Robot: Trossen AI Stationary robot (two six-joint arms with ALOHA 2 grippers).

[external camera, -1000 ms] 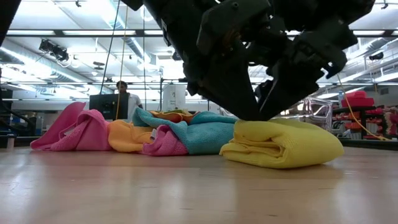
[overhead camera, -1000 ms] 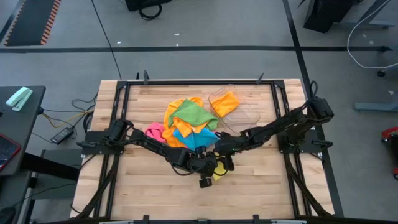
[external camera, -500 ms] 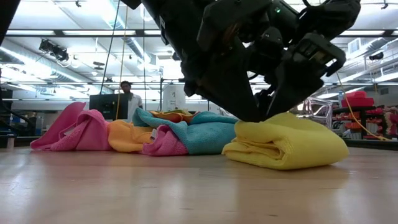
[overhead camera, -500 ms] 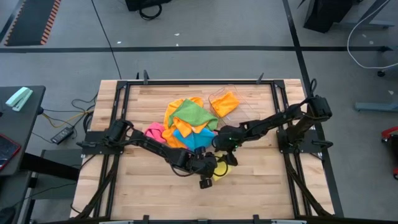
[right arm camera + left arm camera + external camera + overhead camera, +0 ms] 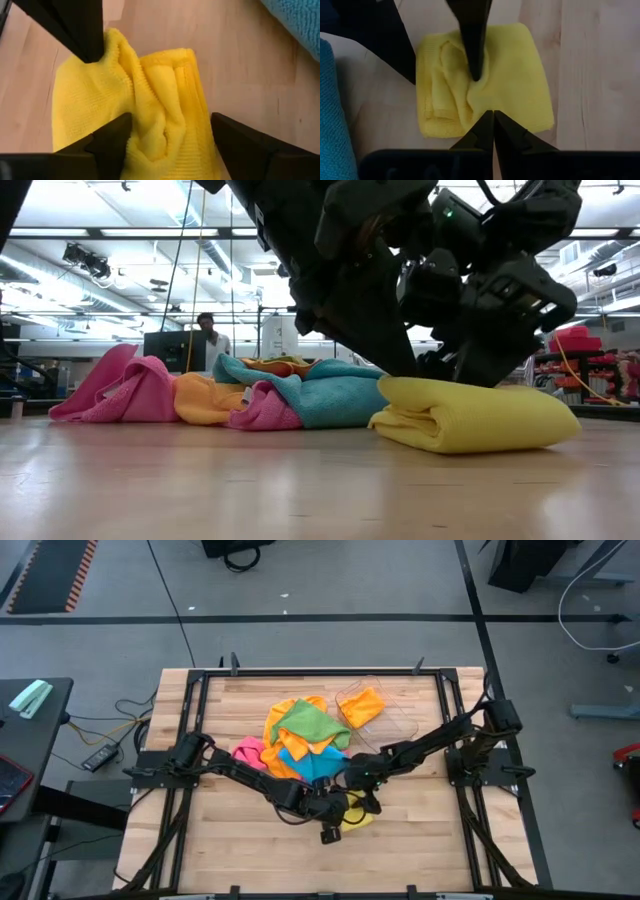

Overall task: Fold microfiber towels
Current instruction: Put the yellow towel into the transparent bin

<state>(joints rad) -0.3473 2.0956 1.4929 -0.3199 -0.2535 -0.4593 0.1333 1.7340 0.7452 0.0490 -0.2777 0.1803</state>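
Observation:
A folded yellow towel (image 5: 357, 816) (image 5: 480, 420) lies flat on the wooden table, near its middle. My left gripper (image 5: 493, 114) stands over it, shut, with its tips on the cloth. My right gripper (image 5: 171, 120) is open and comes down on the same towel from the table's right. One of its fingers (image 5: 476, 60) is on the towel's top; the other (image 5: 245, 145) stands beside the towel's thick folded edge. Behind the towel lies a loose pile of towels: pink (image 5: 250, 752), green (image 5: 305, 725), blue (image 5: 312, 764) and orange. My left gripper presses its shut fingertips down on the yellow towel's top (image 5: 487, 102), near one edge, slanting down from the table's left. The towel lies flat on the table under them. My right gripper touches the towel with one open finger, whose tip dents the top (image 5: 479, 82). That finger slants down from the table's right, with creases running out from it. The thick folded edge (image 5: 175, 90) lies between the open fingers.
A clear plastic tray (image 5: 395, 720) with an orange towel (image 5: 362, 705) in it stands at the back right, close behind the right arm. Bare wood lies toward the table's near edge (image 5: 300, 860). A person shows far off in the low view (image 5: 207, 330).
My right gripper has sunk onto the yellow towel and tipped further over. The towel has become flatter, and its end toward the table's right has slid out that way. My left gripper has stayed in place on it.

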